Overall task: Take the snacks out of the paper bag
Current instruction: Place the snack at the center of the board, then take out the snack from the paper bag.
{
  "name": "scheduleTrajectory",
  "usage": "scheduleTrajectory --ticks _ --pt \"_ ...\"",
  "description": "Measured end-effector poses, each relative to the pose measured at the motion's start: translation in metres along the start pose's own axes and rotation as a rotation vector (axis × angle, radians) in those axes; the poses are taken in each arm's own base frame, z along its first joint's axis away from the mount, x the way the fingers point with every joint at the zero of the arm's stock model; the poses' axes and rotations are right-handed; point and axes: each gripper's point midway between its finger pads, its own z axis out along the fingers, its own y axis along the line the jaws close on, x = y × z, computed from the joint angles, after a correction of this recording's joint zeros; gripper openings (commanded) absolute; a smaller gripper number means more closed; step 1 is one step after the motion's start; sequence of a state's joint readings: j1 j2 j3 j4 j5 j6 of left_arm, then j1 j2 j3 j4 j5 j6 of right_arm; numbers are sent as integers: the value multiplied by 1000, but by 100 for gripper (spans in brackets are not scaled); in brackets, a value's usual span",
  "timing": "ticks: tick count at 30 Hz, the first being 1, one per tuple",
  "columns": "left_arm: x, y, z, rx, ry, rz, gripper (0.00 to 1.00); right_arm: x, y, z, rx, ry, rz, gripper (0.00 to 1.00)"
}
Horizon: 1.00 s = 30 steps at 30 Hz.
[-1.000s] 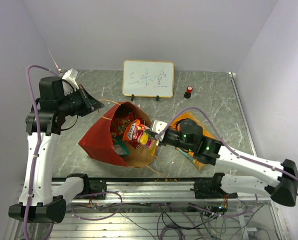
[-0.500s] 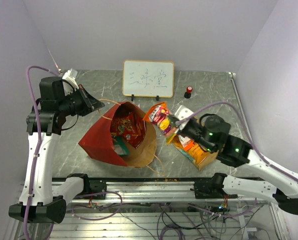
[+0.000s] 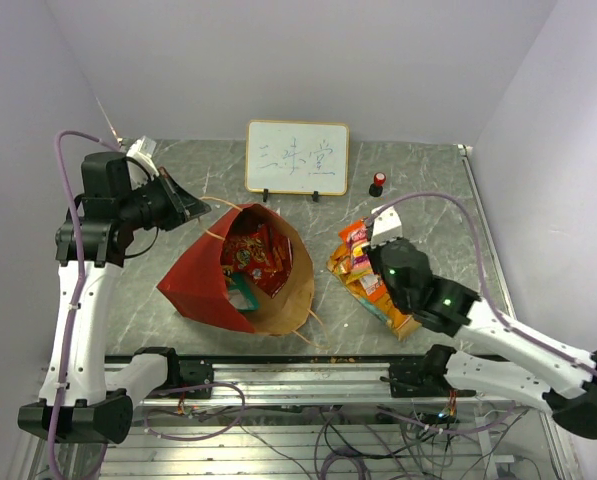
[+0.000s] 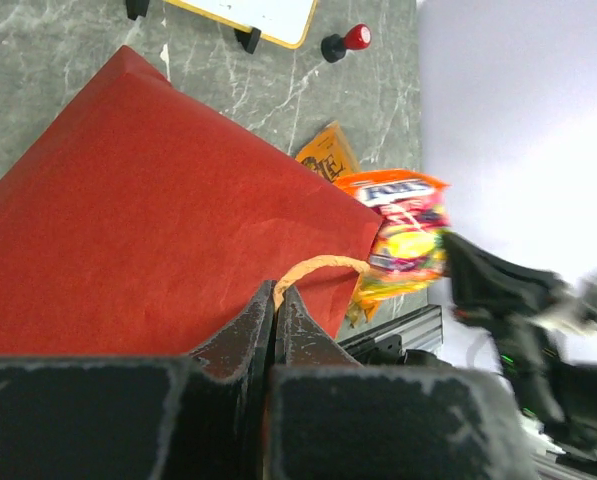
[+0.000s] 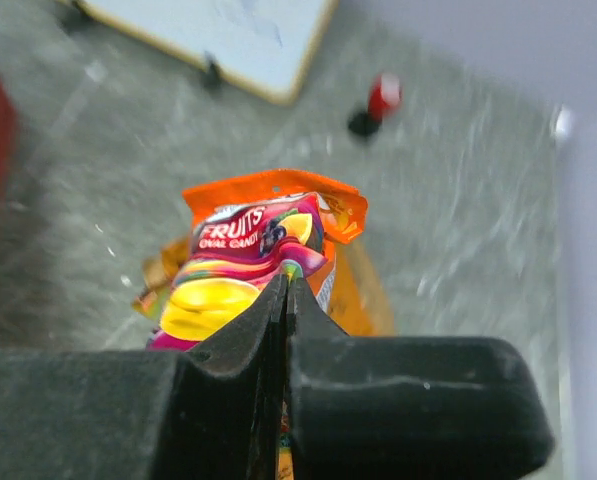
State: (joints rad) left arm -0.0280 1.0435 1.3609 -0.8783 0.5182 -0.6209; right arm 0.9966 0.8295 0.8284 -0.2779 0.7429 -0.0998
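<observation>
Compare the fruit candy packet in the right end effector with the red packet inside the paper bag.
The fruit candy packet is outside the paper bag; the red packet lies inside it. The right end effector is shut on the fruit candy packet; nothing grips the red packet. The fruit candy packet is orange, purple and yellow; the red packet is mostly red. Both are crinkly snack packets.
</observation>
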Motion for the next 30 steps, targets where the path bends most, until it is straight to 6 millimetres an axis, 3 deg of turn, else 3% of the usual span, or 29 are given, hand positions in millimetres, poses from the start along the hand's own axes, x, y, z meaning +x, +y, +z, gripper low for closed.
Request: scheduleTrajectory --ticks 3,4,5,7,9,12,15,18,22,27,30 --pt "-1 -1 2 14 -7 -13 7 77 -5 21 100 162 92 0" --pt "0 -1 3 15 -3 -21 7 102 -11 24 140 214 137 9" --pt "1 0 5 14 0 -27 7 121 -17 25 179 251 182 27" --pt "3 2 6 11 10 -35 7 136 -20 24 218 277 253 55" --pt "4 1 6 16 15 -36 7 132 -20 24 223 262 310 64" --pt "8 2 5 17 29 -39 7 117 -23 21 205 222 327 69" --pt "12 3 3 11 46 -34 7 86 -17 24 100 145 280 71" --pt "18 5 0 2 61 -27 7 46 8 31 -101 24 193 72" --pt "25 6 -7 -2 69 -10 7 6 71 31 -487 -163 -15 74" --pt "29 6 -12 -10 81 5 7 -18 173 11 -888 -341 -306 76" --pt "30 6 -14 -11 85 10 7 -18 234 -3 -1044 -432 -468 77"
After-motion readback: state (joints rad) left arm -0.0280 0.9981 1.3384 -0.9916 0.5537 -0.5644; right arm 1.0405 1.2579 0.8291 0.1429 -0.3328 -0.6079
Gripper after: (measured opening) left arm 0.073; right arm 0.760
